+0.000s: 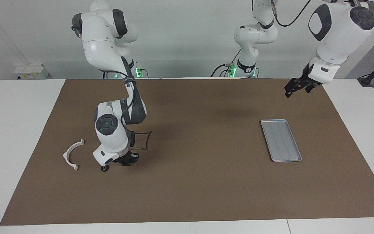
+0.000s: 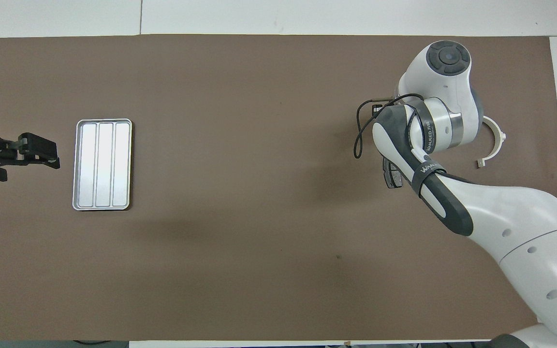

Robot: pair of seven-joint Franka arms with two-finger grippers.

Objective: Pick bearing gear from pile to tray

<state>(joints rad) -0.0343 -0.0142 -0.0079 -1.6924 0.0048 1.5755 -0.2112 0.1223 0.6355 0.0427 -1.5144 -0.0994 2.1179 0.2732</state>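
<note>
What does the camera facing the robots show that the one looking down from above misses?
Only the facing view shows the right tool down low on the mat, with a small black round piece beside it, plus both arms' bases. Only the overhead view shows a dark grey pad peeking out from under the right arm. Both show the silver tray, the white curved bracket, and the left tool waiting near the tray.
</note>
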